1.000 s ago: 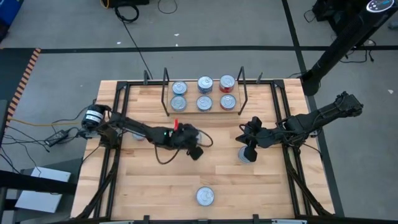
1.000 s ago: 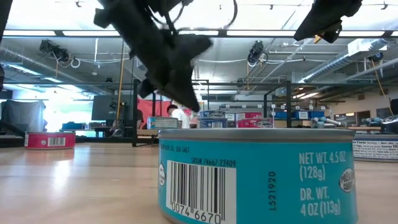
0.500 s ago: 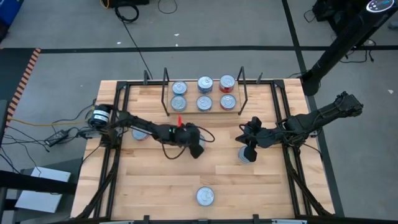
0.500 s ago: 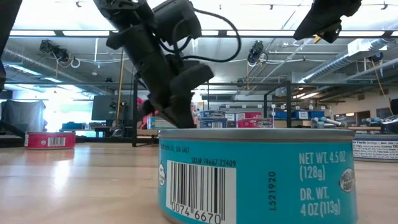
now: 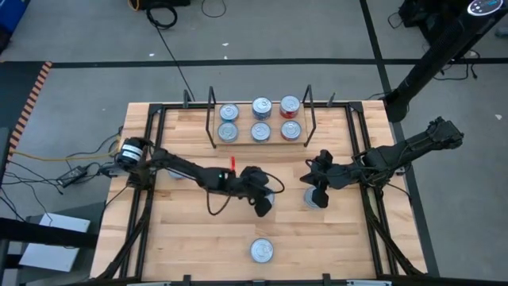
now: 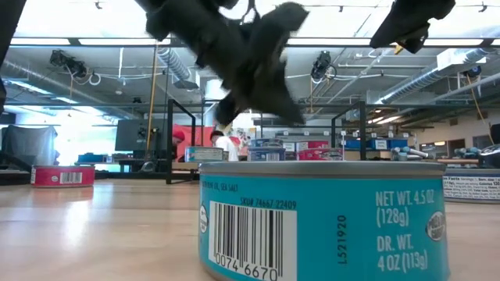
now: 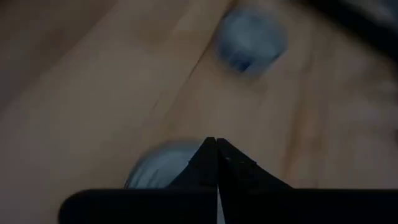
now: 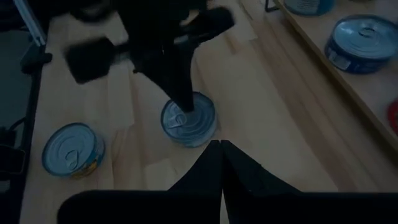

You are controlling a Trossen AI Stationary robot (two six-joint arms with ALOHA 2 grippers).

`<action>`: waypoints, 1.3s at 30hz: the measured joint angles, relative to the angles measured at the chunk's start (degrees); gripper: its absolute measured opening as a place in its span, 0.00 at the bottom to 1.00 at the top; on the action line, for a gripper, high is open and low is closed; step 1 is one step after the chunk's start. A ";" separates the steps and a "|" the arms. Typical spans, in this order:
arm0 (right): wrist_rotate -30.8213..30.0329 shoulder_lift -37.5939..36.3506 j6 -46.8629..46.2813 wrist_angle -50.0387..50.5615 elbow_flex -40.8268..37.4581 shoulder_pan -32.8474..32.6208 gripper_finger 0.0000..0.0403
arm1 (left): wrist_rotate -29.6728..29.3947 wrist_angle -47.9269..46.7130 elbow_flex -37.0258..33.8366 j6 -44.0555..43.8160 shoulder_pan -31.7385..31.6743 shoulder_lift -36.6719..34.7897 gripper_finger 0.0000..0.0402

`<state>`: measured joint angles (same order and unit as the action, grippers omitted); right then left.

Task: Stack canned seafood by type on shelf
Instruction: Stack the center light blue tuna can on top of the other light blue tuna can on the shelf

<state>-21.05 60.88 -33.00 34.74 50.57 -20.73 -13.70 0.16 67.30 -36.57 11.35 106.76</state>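
Observation:
Six tins of canned seafood [image 5: 260,131] sit on the shelf [image 5: 258,143] at the table's far side, blue-labelled at left and middle, red at right. Loose tins lie at mid-table [image 5: 272,195], below my right gripper [image 5: 311,199], and near the front edge [image 5: 262,250]. My left gripper [image 5: 263,210] is shut and points slantwise down over the mid-table tin [image 8: 188,119]. My right gripper [image 5: 318,193] is shut and hangs above its tin [image 7: 250,38], touching nothing. The low view shows the front tin [image 6: 324,222] close up, blue-labelled. My left gripper's shut fingertips [image 8: 181,111] stand over the lid of the mid-table tin, coming slantwise from the table's left. Whether they touch the lid I cannot tell. The tin stands flat on the table.
A red-labelled tin [image 6: 62,176] lies toward the table's left, partly under my left arm [image 5: 176,172]. Black wire uprights [image 5: 309,111] stand at the shelf's ends. Black frame rails [image 5: 143,199] run along both table sides. Bare wood lies at the near left.
My left gripper has swung toward the table's right edge and slightly toward the near edge, tipping as it went, and now stands over the mid-table tin. It has stayed shut.

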 joint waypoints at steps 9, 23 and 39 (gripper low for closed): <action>7.26 13.43 6.00 -9.38 0.02 -0.90 0.01 | 5.95 17.55 -7.30 6.29 -3.65 -2.13 0.00; 12.73 33.26 8.20 -32.80 0.02 -1.41 0.01 | 5.89 47.17 -29.61 3.22 -6.86 -2.25 0.00; 13.22 44.14 6.72 -38.88 0.02 1.88 0.01 | 7.05 47.24 -27.71 4.78 -6.99 4.83 0.00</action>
<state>-7.84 105.02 -26.28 -4.13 50.59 -18.85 -6.66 47.40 39.59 -31.79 4.36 111.59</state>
